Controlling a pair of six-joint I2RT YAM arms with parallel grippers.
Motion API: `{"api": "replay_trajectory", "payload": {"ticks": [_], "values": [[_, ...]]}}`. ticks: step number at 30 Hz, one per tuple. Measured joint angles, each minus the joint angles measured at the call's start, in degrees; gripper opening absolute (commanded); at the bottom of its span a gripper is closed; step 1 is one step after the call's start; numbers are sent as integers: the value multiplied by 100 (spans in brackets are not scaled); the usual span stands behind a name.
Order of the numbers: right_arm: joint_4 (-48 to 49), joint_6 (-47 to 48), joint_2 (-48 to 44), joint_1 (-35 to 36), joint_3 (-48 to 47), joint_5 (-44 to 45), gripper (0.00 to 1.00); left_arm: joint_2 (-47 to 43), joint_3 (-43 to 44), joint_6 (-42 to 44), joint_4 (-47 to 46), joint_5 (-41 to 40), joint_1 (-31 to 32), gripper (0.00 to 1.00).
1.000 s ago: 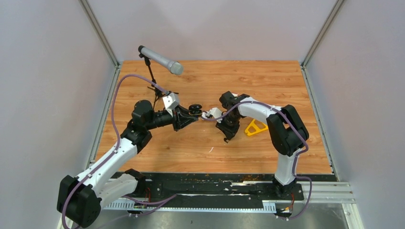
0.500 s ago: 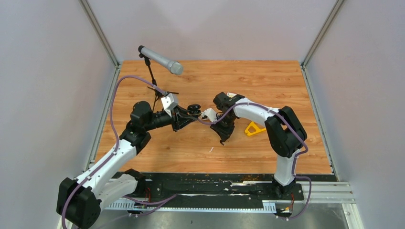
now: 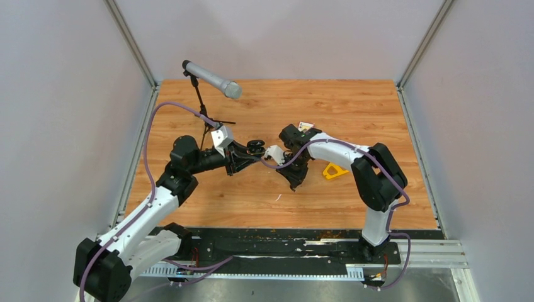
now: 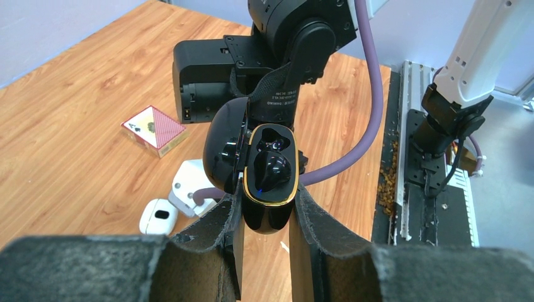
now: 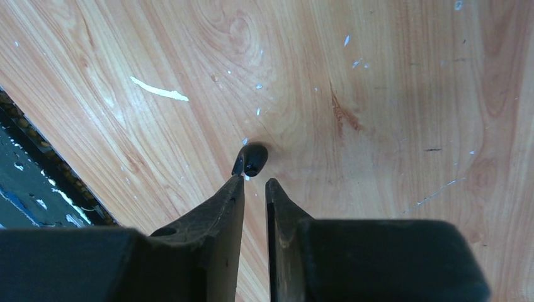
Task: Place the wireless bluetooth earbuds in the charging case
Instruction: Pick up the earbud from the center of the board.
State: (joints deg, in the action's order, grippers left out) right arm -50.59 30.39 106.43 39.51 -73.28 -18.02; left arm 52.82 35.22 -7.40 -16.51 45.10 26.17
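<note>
Wood table (image 5: pixel 378 94): black earbud (image 5: pixel 252 160) by R end effector (image 5: pixel 254 182).

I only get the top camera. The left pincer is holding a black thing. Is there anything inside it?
Observer: Yes. The left wrist view shows the left pincer clamped on an open black charging case. One black earbud sits in a slot, and the slot beside it looks empty.
Operator: So where's its twin? I can't find it from up here.
Observer: The right wrist view has it. A second black earbud lies on the table just past the tips of the right pincer. The jaws stand slightly apart with nothing between them.
</note>
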Motion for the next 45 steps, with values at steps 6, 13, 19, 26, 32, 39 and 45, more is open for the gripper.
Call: {"api": "replay_trajectory", "payload": {"ticks": [6,13,19,26,32,39,45], "values": [[46,35,42,55,-39,57,18,-37,-7,0,2,26,-52,0],[-293,273,129,83,-448,-118,25,-114,-31,-2,-4,87,-81,0],[-769,1504,92,-293,-682,-968,28,-122,-31,-13,-153,63,-92,0],[-468,2999,-289,-874,103,-1408,32,11,-31,-22,-85,9,-120,0],[35,3652,-789,-968,656,-1711,33,50,-24,-20,57,125,-127,0],[1231,4784,-1775,-957,1788,-1878,24,129,50,-7,146,337,-153,0],[1403,5742,-1224,-940,1858,-1860,29,131,72,-7,168,365,-153,0]]}}
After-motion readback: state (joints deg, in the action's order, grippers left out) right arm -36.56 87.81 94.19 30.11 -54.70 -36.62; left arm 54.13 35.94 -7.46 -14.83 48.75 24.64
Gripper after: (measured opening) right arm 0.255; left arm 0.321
